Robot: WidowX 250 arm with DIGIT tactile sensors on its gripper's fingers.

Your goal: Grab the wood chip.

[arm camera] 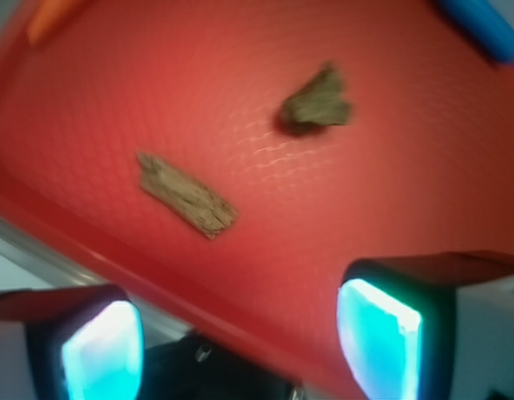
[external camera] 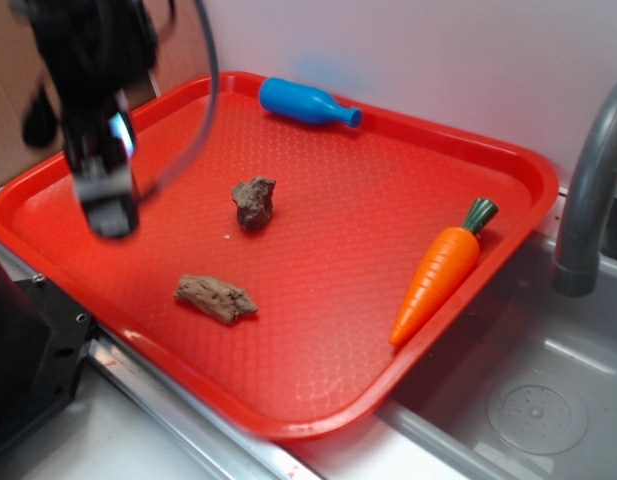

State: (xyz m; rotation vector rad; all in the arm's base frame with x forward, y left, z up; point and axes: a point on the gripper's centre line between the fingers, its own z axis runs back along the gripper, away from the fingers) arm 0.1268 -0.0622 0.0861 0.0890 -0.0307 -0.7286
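A black robot gripper (external camera: 108, 205) hangs in the air above the left part of a red plastic tray (external camera: 438, 140), blurred in the exterior view. In the wrist view its two fingers (arm camera: 381, 342) show at the bottom corners, each with a glowing blue-white pad, set wide apart with red tray floor and the tray's near rim between them; the gripper holds nothing and touches nothing. The wood chip (external camera: 216, 298), a small flat, light tan sliver with ragged ends, lies flat on the tray floor near the tray's front-left edge, below and to the right of the gripper in the exterior view. In the wrist view the wood chip (arm camera: 187, 195) lies on a slant ahead of the fingers, closer to the left one. A darker, lumpy brown rock-like chunk (external camera: 254, 202) sits toward the tray's middle, apart from the chip with bare floor between them. A blue toy bottle (external camera: 306, 103) lies on its side against the tray's far rim, and an orange toy carrot (external camera: 440, 275) with a green top lies along the right rim, both well apart from the chip. Open textured floor surrounds the chip on all sides except toward the nearby raised front rim. The tray rests over a grey sink (external camera: 538, 410), with a grey faucet (external camera: 588, 200) rising at the right.
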